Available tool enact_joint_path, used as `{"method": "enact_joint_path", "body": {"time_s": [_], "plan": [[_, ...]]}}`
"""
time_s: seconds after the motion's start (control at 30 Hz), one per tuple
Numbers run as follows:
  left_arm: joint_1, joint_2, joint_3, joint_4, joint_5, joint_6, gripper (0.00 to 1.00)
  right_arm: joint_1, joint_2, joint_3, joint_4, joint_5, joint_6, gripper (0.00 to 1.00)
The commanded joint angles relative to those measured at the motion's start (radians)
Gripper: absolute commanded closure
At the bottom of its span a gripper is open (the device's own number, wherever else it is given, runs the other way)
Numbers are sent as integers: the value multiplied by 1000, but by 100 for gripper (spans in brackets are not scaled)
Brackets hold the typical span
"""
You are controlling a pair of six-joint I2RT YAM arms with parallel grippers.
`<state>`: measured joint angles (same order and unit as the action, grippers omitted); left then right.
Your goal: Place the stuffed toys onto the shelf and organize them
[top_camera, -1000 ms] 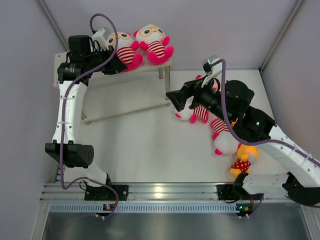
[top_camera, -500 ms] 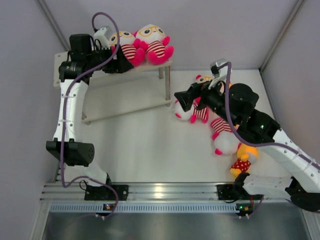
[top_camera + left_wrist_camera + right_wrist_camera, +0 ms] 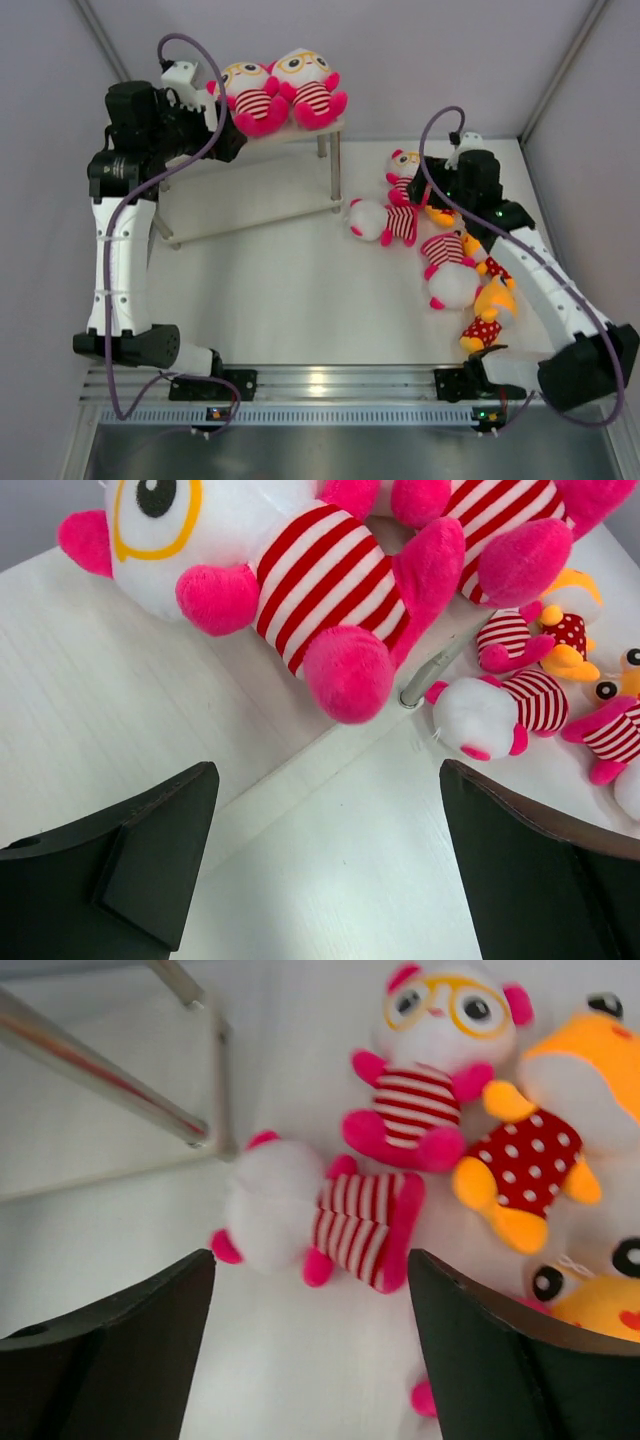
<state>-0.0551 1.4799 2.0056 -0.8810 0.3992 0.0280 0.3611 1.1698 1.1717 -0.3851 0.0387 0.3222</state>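
Toys (image 3: 280, 90): two striped ones sit side by side at the shelf's (image 3: 250, 195) right end, probably saving room leftward. Left gripper (image 3: 328, 780) gapes empty beside them. Right gripper (image 3: 310, 1260), wide and empty, hovers over a face-down toy (image 3: 300, 1215), seemingly lined up to grab.

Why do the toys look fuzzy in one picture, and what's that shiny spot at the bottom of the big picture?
Right wrist view: everything is soft and washed out, so the face-down striped toy and the metal bar look smeary. Left wrist view: the near striped toy is crisp. Top view: the shiny spot is light bouncing off the metal rail, and shadows are faint.
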Motion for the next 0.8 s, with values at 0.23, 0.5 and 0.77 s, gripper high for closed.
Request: {"method": "enact_joint_path", "body": {"time_s": [0.23,0.5,0.77], "plan": [[0,-272,-229,33,-91,104,2,-94,493,98,88,-194,-75,16],[0,-483,-396,10,21,150,15,-96,693,71,142,-198,-17,54],[-2,-541,-539,-91,288,257,21,21,241,-171,104,-255,17,100]]}}
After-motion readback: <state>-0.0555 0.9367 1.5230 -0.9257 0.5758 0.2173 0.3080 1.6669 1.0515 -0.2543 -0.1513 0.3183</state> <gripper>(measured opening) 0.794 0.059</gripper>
